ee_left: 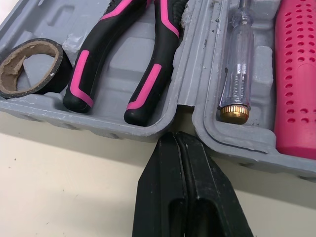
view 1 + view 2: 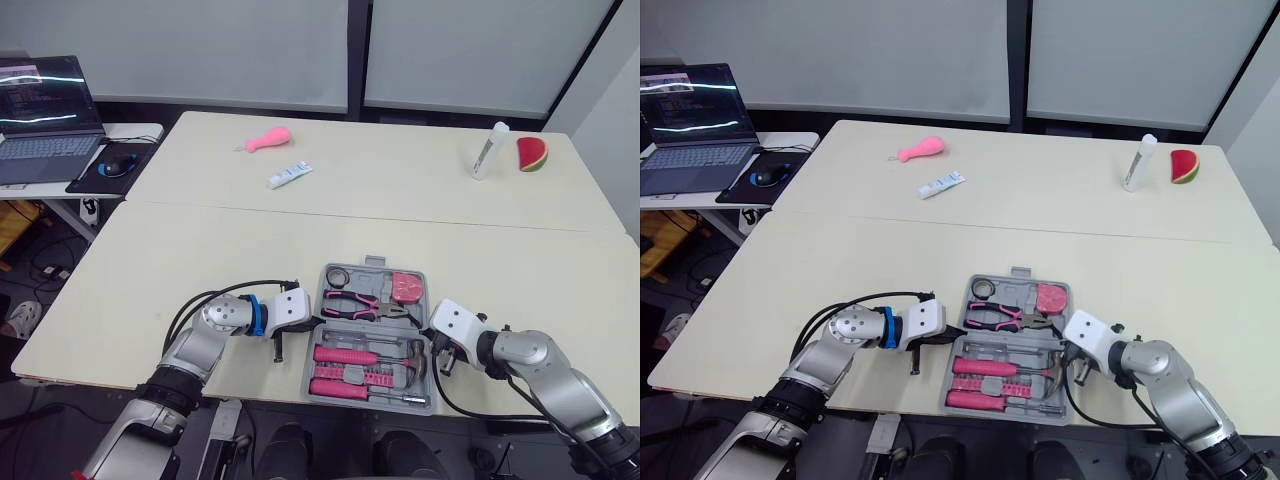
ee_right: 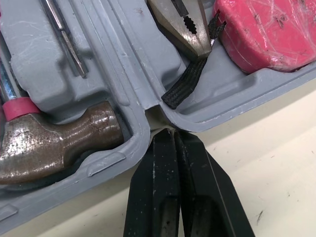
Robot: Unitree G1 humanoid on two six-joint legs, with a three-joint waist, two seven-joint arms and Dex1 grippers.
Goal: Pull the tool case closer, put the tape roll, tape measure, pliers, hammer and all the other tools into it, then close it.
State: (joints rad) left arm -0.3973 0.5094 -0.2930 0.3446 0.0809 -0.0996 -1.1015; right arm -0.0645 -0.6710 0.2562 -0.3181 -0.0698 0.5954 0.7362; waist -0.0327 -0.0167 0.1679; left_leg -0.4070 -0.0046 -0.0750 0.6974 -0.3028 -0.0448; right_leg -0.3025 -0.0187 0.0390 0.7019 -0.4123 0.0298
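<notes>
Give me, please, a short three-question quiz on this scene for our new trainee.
1. True or false: the tool case lies open on the table.
2. Which tool shares the tape roll's half of the case? A hammer; B pliers; C clear-handled screwdriver.
3. Fill in: the left hand and the right hand, each at the case's hinge gap, are both ____ (open or shut).
Key: 1 true; 2 B; 3 shut.
</notes>
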